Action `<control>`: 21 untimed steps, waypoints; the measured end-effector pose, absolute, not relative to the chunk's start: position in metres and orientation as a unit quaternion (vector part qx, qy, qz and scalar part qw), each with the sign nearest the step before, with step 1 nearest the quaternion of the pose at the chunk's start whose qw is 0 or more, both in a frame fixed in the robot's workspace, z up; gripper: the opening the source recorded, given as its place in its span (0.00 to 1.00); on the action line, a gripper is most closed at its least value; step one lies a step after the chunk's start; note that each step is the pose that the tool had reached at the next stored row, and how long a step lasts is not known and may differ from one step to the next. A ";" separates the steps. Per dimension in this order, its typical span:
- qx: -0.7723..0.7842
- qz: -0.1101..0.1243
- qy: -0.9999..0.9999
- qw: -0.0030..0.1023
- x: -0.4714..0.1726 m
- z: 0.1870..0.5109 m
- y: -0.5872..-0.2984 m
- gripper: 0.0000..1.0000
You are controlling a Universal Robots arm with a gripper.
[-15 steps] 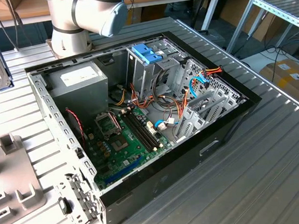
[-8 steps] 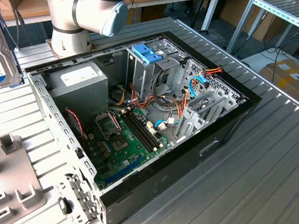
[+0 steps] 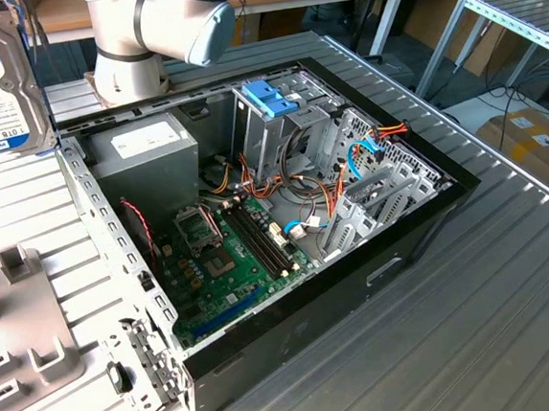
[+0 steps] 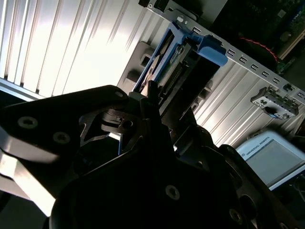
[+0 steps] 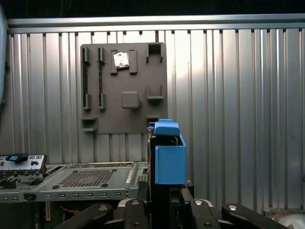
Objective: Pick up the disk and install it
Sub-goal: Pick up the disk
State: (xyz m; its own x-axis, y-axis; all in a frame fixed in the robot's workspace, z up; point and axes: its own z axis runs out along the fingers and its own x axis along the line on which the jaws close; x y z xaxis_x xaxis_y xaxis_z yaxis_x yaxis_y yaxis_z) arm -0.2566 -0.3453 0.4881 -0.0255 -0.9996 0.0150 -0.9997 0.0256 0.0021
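Blue-framed disk (image 5: 167, 160), stiff and heavy we judge; our gripper (image 5: 165, 193) clamps its flat faces beside the case (image 3: 341, 301).

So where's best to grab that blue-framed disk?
Probably grip the disk across its two broad faces, at the end away from the blue tab. It is thin, so jaws span it; the gripper clamps it that way, tab end free.

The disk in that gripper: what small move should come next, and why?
Probably carry it toward the open computer case. The gripper is shut on the disk, which is at the exterior view's left, outside the case and apart from the blue-topped drive cage.
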 end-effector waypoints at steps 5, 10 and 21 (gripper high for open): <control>0.698 0.004 -0.716 0.006 -0.248 0.488 -0.345 0.35; 0.698 0.004 -0.716 0.006 -0.239 0.488 -0.345 0.35; 0.698 0.004 -0.716 0.006 -0.235 0.488 -0.345 0.35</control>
State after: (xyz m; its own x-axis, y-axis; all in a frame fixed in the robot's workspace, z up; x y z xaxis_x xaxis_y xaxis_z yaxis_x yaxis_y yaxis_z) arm -0.2346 -0.3453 0.4881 -0.0254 -0.9996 0.0151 -0.9997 0.0255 0.0021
